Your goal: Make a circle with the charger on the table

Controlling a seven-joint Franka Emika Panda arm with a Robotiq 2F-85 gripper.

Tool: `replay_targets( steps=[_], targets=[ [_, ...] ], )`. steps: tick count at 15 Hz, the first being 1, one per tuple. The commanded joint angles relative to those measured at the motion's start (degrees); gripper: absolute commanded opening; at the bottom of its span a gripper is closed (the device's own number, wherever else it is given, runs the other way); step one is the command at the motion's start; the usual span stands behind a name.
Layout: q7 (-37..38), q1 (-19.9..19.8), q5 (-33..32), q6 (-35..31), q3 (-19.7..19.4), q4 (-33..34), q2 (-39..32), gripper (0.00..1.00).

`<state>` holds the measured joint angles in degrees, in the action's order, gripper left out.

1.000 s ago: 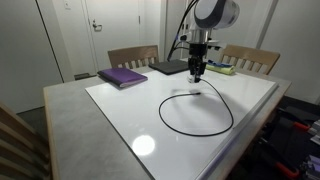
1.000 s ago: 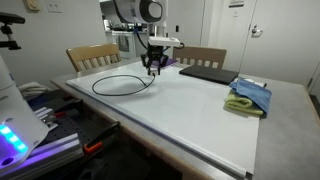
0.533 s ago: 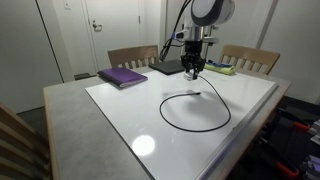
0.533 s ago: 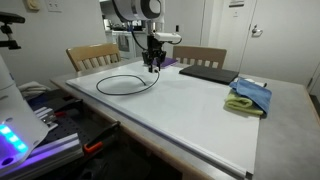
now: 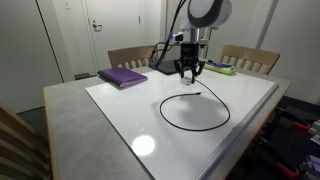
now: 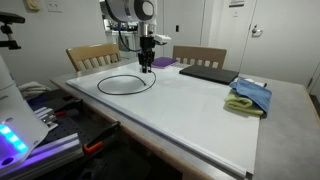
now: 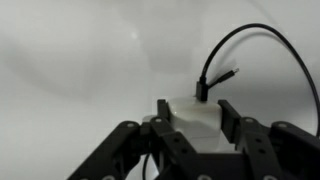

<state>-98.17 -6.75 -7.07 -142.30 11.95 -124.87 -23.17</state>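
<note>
Toward the table's (image 5: 70,110) near edge most of the charger's cable lies flat on the white top, curled into an almost closed ring. As a ring it has no real long axis; only its ends point anywhere. They meet on the side facing the table's far edge, and in the wrist view one plug (image 7: 203,90) points up and to the right.

Just beyond that joint the gripper (image 5: 189,72) hangs above the table, fingers closed on the white charger brick. Farther on, by the table's far edge, sit a book (image 5: 122,77) and a laptop (image 5: 168,67).

I judge the shaping all but done — the let-go is still to come. The next move calls for nudging the loose end shut, or rising clear without snagging the cable.
</note>
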Motion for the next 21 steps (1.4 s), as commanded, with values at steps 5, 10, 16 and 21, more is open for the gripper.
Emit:
replay_targets(
  steps=[5,10,16,21],
  targets=[
    [-11.44,1.22,5.94,-3.06,2.16,-2.84,-1.37,0.27],
    [-7.71,4.39,5.5,-8.5,1.62,-3.75,-2.93,0.27],
    [-2.74,5.89,4.84,-11.05,1.32,-3.63,-5.86,0.27],
    [1.33,6.06,4.08,-11.62,0.67,-3.57,-4.53,0.84]
  ],
)
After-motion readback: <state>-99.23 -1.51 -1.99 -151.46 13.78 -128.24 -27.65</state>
